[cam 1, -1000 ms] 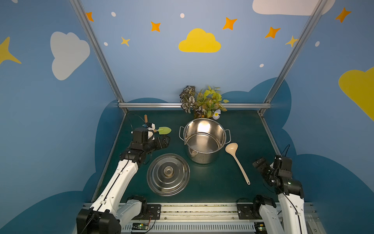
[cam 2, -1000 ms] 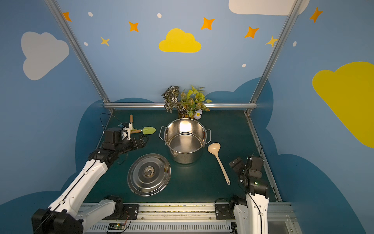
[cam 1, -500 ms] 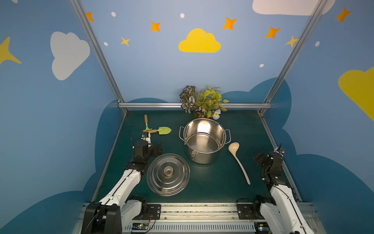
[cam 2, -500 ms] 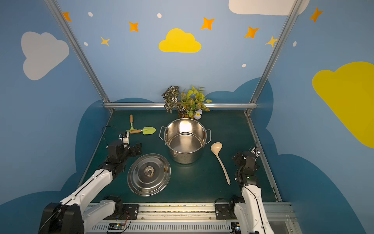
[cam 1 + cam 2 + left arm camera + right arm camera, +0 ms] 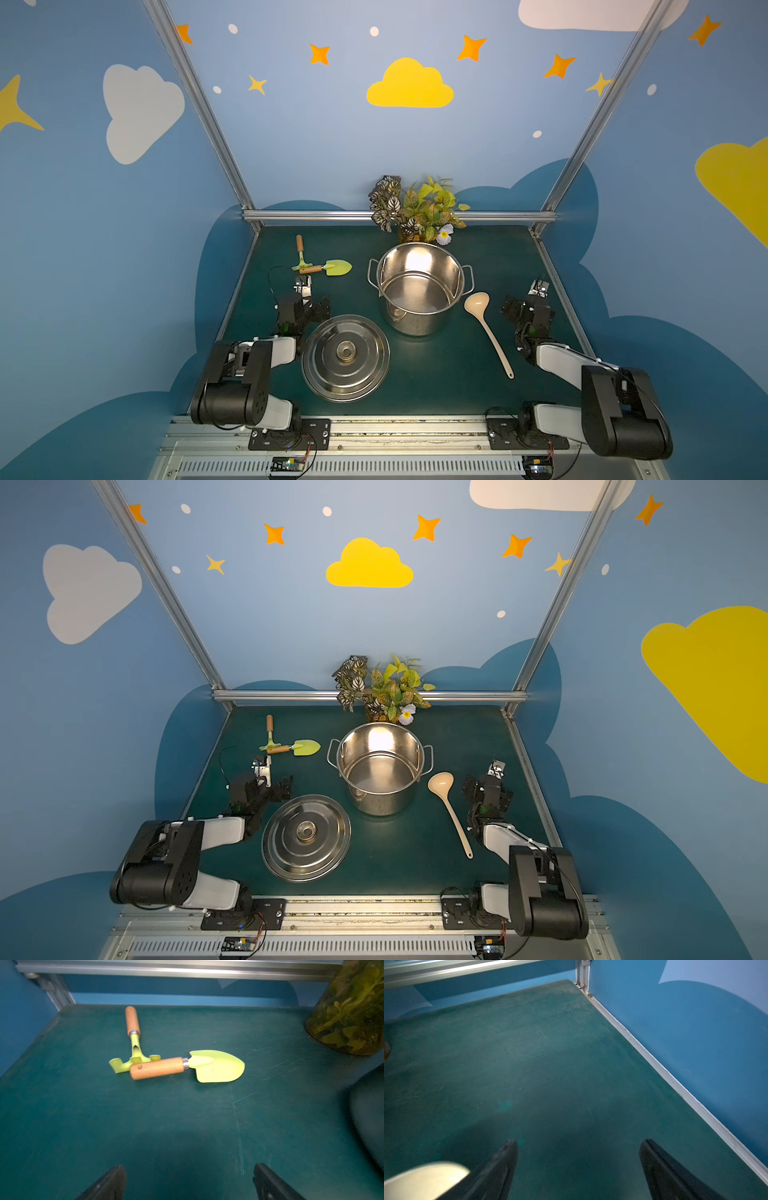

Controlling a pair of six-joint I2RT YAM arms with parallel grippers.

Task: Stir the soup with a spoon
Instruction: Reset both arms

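The steel stockpot (image 5: 419, 291) (image 5: 380, 766) stands mid-table; its inside is bare and shiny, and no soup shows in it. Just right of it the cream spoon (image 5: 486, 328) (image 5: 451, 808), a long ladle, lies flat with its bowl toward the pot. My right gripper (image 5: 525, 307) (image 5: 484, 789) (image 5: 579, 1142) sits low to the right of the spoon's bowl (image 5: 423, 1180), open and empty. Left of the pot, my left gripper (image 5: 305, 303) (image 5: 262, 785) (image 5: 189, 1166) is also open and empty, low over bare mat.
The pot's lid (image 5: 345, 357) lies flat at front left beside the left arm. A yellow-green trowel (image 5: 336, 268) (image 5: 187, 1068) and small rake (image 5: 301, 253) (image 5: 133, 1043) lie at back left. A potted plant (image 5: 415, 212) stands behind the pot. Metal rails edge the mat.
Both arms have folded down and the right gripper has moved nearer the spoon's bowl. The left gripper moved back from the trowel to beside the lid. Both grippers stay open.
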